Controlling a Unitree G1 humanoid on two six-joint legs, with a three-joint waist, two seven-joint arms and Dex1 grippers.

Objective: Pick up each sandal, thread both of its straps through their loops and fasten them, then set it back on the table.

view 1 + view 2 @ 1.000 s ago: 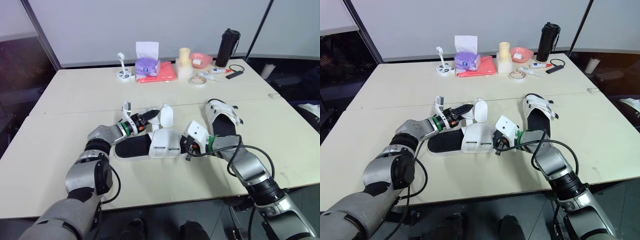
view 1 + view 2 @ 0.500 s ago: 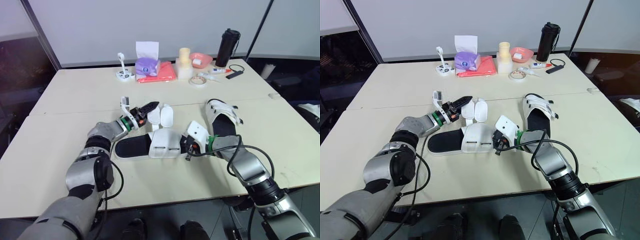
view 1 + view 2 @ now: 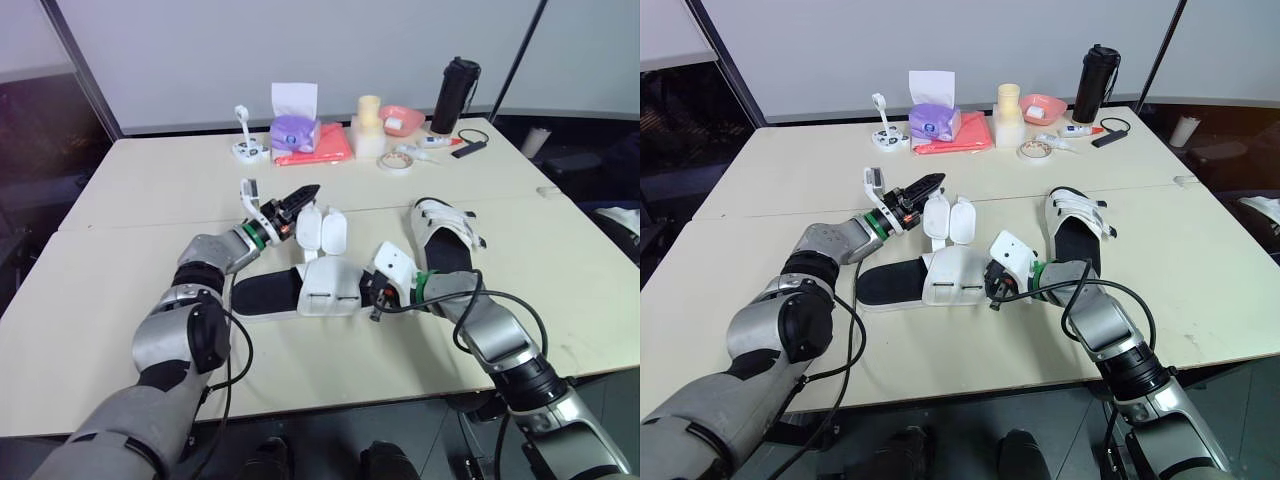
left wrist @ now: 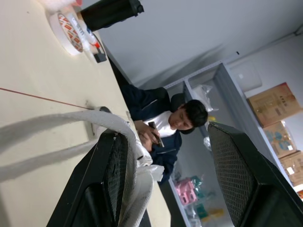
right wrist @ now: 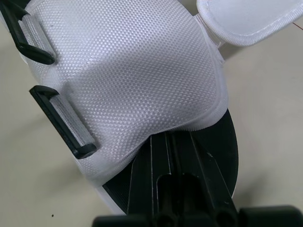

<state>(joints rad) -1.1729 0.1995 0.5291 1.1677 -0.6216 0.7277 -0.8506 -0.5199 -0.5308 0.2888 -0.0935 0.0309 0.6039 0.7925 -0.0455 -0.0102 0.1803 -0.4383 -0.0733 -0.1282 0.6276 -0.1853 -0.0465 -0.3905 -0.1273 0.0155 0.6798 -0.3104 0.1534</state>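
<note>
Right wrist view: my right gripper (image 5: 163,138), fingers together, pins the sandal (image 3: 262,296). My left gripper (image 3: 308,192), fingers apart, hovers beside its straps (image 3: 321,231). I judge threading barely begun; next I must grasp one.

Left tool (image 3: 303,192) higher beside the sandal (image 3: 325,290).

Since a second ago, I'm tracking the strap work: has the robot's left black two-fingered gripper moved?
Yes. The left gripper has moved upward, beside the white-strapped black sandal.

Right end effector (image 3: 373,296) tips inside sandal (image 3: 327,289)
</note>
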